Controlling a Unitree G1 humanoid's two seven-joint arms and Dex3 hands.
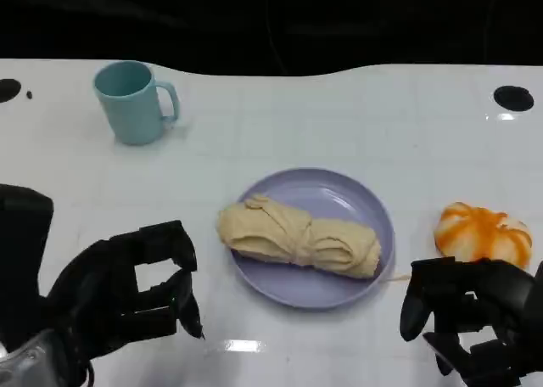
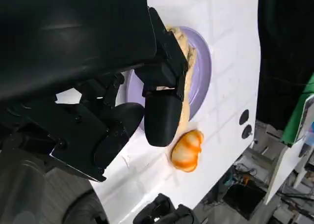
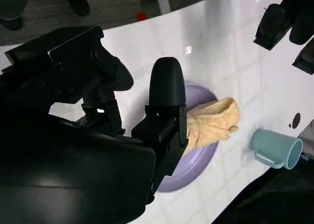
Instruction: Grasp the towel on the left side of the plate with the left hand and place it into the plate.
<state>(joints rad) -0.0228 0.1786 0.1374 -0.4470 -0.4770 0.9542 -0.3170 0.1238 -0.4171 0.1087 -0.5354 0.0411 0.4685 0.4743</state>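
White surface [image 1: 339,124] carries a plate [image 1: 356,202] at frame centre, with the towel [image 1: 297,237] bunched across it. Soft, light, limp cloth; pinch a thick fold mid-roll. Left robot hand [image 1: 140,289], lower left, is released; right robot hand [image 1: 467,315] likewise.

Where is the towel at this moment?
In the head view the towel lies across the purple plate at the table's centre, its left end overhanging the rim, between the left robot hand and the orange pumpkin.
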